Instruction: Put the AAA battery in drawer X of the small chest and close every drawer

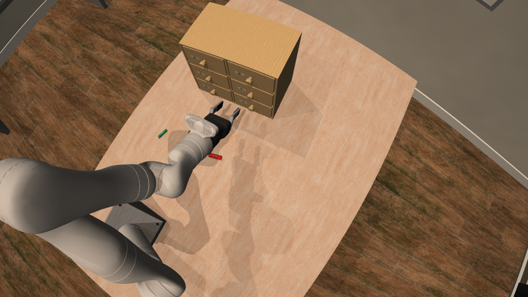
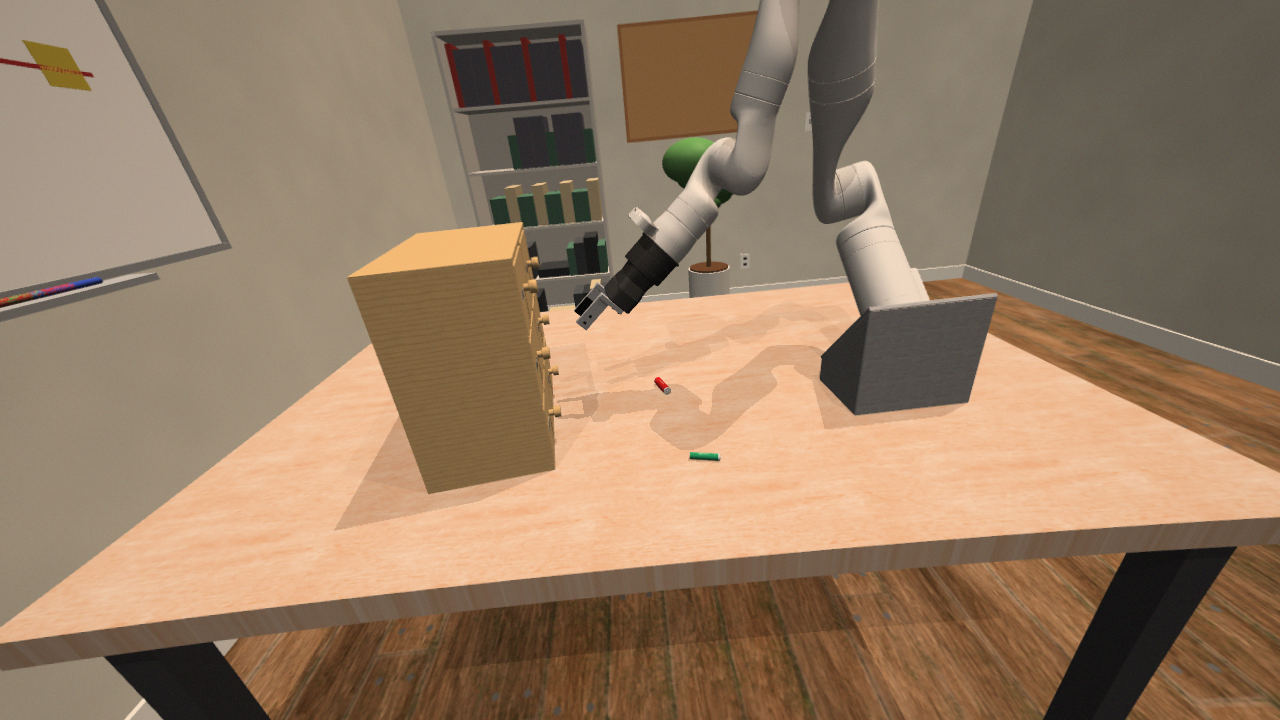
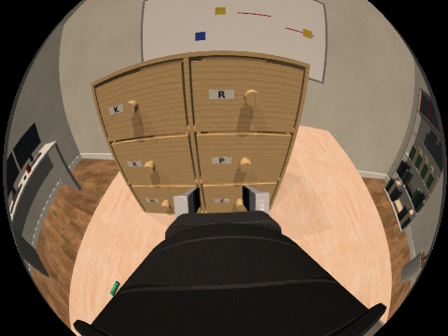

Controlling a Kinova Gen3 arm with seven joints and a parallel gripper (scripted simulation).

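The slimmer green battery (image 1: 162,133) (image 2: 704,456) (image 3: 115,288), apparently the AAA one, lies on the table in front of the chest. The chest (image 1: 241,36) (image 2: 456,376) (image 3: 188,93) stands upright with all its drawers pushed in. The drawer marked X (image 1: 218,79) (image 3: 177,170) is the middle one of the left column; its knob (image 1: 208,78) (image 3: 149,166) is free. My gripper (image 1: 230,106) (image 2: 588,313) (image 3: 221,195) is open and empty. It is raised above the table, a short way before the chest's front, pointing obliquely down toward it.
A thicker red battery (image 1: 215,156) (image 2: 662,385) lies on the table (image 1: 332,147) (image 2: 805,501), below and behind my gripper. The other drawers in view carry K, R and P; the bottom labels are too small to read surely. The grey arm mount (image 2: 921,353) stands opposite the chest.
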